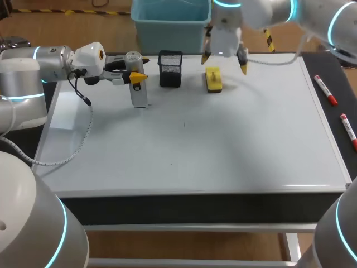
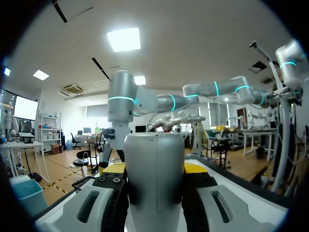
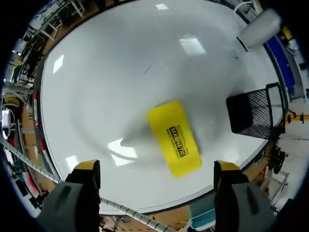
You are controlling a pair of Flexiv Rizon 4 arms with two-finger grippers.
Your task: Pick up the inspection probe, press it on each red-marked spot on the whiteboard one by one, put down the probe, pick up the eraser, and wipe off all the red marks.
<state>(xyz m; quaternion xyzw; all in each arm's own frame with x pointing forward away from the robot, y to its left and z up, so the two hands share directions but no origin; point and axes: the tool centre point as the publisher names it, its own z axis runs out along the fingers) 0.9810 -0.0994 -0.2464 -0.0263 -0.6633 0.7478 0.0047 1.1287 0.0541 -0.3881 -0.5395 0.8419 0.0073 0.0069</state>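
Eraser (image 1: 213, 79) right of mesh basket (image 1: 170, 68)

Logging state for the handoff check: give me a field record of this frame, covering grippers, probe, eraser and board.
left gripper: shut on probe
probe: upright, base above whiteboard, beside mesh holder
right gripper: open, above eraser, apart
eraser: flat on whiteboard
red marks: none visible
markers: two, right of whiteboard

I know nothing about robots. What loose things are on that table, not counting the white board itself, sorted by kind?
silver probe: 1
black mesh holder: 1
yellow eraser: 1
red-capped markers: 2
Total: 5
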